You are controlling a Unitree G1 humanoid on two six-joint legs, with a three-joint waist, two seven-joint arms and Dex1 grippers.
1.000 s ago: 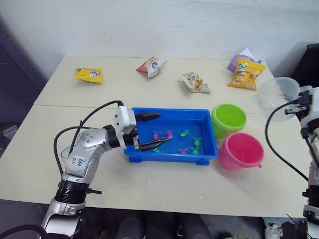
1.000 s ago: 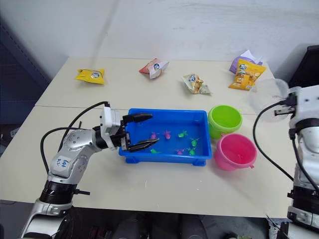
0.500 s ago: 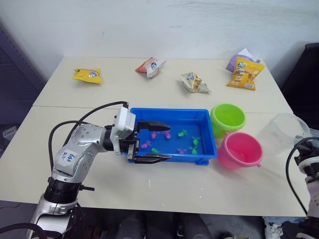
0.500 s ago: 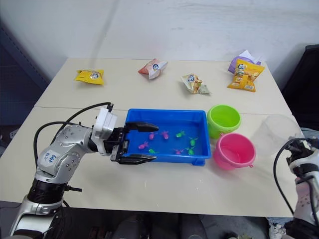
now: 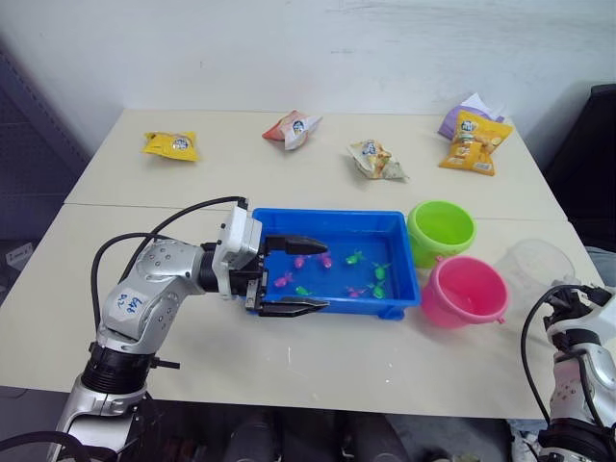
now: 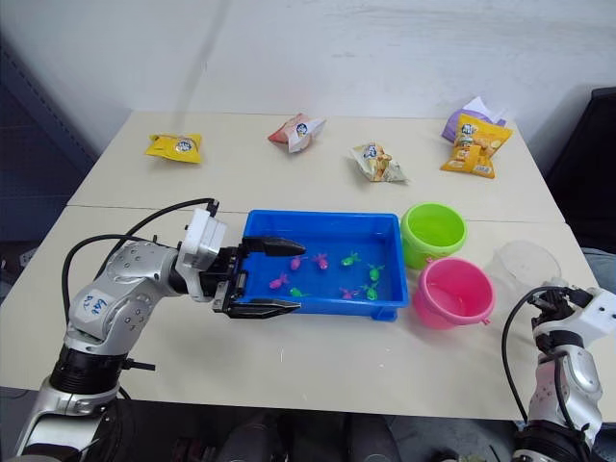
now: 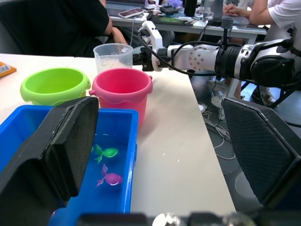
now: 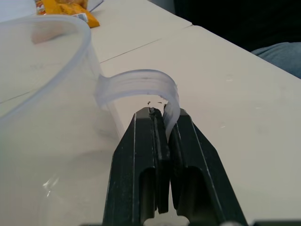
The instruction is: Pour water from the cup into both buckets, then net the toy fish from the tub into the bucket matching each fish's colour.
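Two small round plastic pails, one lime green and one pink, stand just right of the shallow bright blue plastic tub, where tiny magenta and green toy fish lie. The left gripper is spread wide over the tub's left end. The right gripper pinches the handle of the large clear plastic measuring cup, upright beside the pink pail.
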